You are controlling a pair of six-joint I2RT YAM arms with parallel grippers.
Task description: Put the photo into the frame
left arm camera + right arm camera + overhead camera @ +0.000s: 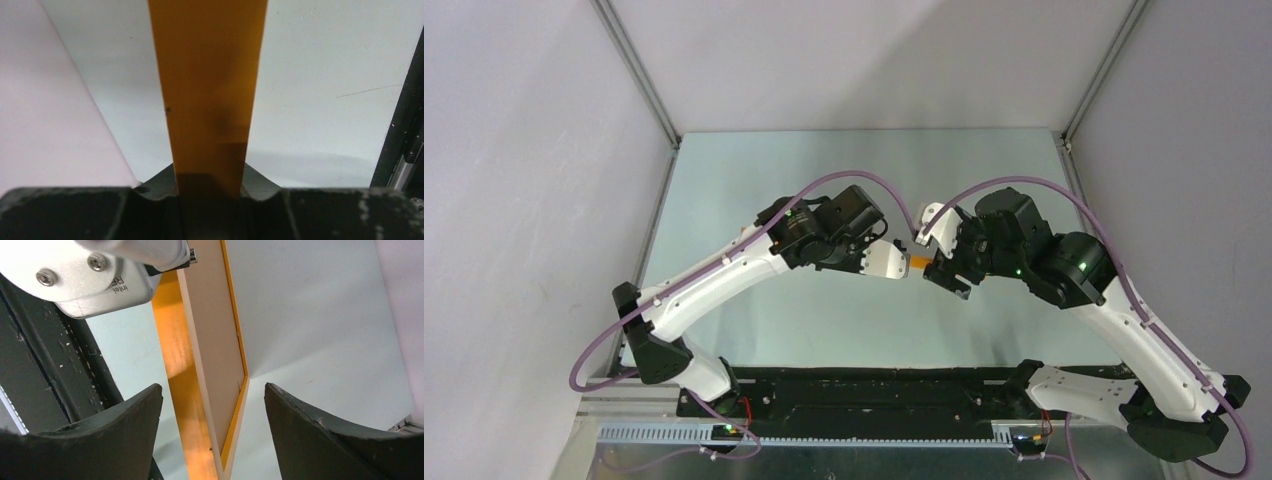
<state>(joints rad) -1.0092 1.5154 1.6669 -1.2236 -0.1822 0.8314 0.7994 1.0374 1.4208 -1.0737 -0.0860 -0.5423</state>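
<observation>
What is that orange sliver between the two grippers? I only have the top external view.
Observer: It is the frame, seen edge-on. In the left wrist view the left gripper is shut on its orange edge.
Operator: Does the right gripper hold it too?
Observer: No. The right wrist view shows the right gripper open, its fingers spread on either side of the frame.
Operator: Can you see the photo?
Observer: Not its picture side. The right wrist view shows only a plain tan panel inside the orange rim.
</observation>
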